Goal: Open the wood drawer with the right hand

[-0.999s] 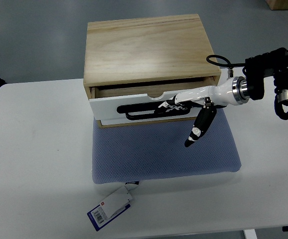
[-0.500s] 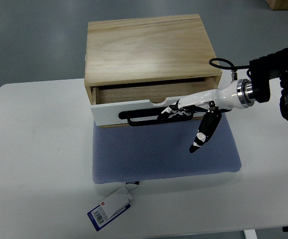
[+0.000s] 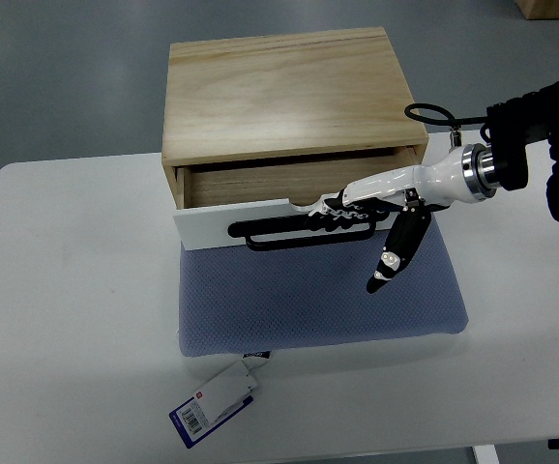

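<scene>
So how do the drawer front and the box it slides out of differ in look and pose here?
The drawer front is painted white with a black handle; the wooden box is bare light wood with no handle. The drawer front stands pulled out, over the blue mat, while the box sits behind it. The right hand grips the handle, not the box. Both share the same width.

**Drawer box on mat, mid-table**

I'm seeing the wooden box [image 3: 284, 97] sitting at the far edge of the table [image 3: 67, 319], its drawer [image 3: 260, 217] jutting over the mat [image 3: 318, 300]. My right hand [image 3: 357, 206] is reaching in from the right, apparently hooking the handle [image 3: 279, 230]. A tag [image 3: 217, 401] is lying before the mat.
</scene>
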